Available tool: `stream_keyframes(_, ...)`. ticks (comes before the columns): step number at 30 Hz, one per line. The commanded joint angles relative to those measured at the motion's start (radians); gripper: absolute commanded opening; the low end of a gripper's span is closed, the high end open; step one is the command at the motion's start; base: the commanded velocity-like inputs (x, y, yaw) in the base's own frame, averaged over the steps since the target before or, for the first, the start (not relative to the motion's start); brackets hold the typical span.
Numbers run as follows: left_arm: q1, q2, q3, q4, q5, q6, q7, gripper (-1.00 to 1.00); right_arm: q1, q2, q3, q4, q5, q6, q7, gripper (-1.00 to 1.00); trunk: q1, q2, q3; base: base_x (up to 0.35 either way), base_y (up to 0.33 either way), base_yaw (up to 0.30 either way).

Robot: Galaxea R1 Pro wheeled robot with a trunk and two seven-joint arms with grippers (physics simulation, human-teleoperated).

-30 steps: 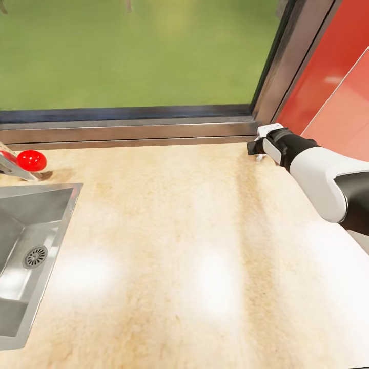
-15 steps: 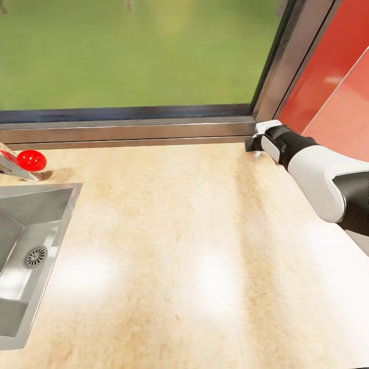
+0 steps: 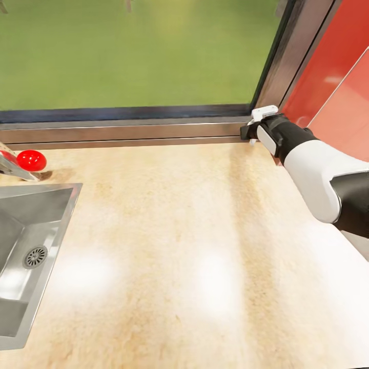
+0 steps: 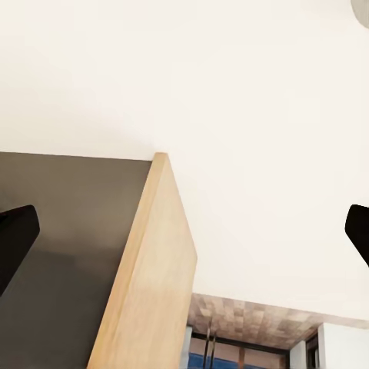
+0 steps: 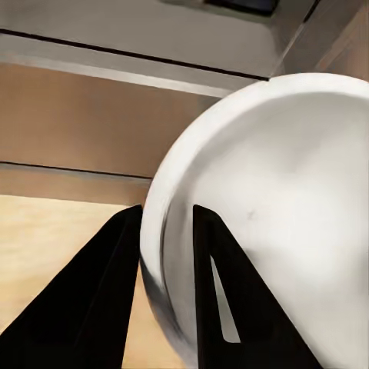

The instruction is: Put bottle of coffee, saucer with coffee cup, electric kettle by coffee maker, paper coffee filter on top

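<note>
You have the saucer (image 5: 269, 223) pinched by its rim in your right gripper (image 5: 165, 254), one finger on each face, so the dish hangs on edge rather than flat. From the head camera that gripper (image 3: 254, 128) sits at the back of the bench (image 3: 169, 246), right against the window frame (image 3: 128, 130), well away from the sink (image 3: 31, 246) at the far left end. The dish's flat faces run roughly upright, so your next move likely turns on rolling the wrist until the dish lies level with the bench below it. The coffee maker is not in view, so I cannot tell which way it lies. Your left gripper (image 4: 184, 231) is spread wide and holds nothing, facing a pale wall beside a wooden panel (image 4: 150, 284).
</note>
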Motion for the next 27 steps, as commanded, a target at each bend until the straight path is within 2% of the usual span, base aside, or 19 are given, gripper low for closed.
stream_keyframes(1, -0.001, 0.0, 0.007, 0.003, -0.01, -0.006, 0.004, 1.0, 0.001, 0.005, 0.003, -0.008, -0.032, 0.005, 0.002, -1.0, 0.001, -0.001, -0.001, 0.0, 0.0, 0.0)
stream_keyframes(19, -0.002, -0.004, 0.011, 0.004, -0.01, -0.006, -0.003, 1.0, 0.013, 0.039, 0.003, -0.01, -0.034, 0.005, 0.001, -1.0, 0.001, -0.001, -0.001, 0.0, 0.0, 0.0)
stream_keyframes(24, -0.002, -0.019, 0.003, 0.002, -0.019, -0.008, 0.001, 1.0, 0.014, 0.057, 0.003, -0.008, -0.034, 0.005, 0.001, -1.0, 0.001, -0.001, -0.001, 0.0, 0.0, 0.0)
stream_keyframes(27, -0.002, -0.02, 0.001, 0.004, -0.021, -0.006, -0.006, 1.0, 0.014, 0.06, 0.003, -0.009, -0.034, 0.005, 0.001, -1.0, 0.001, -0.001, -0.001, 0.0, 0.0, 0.0)
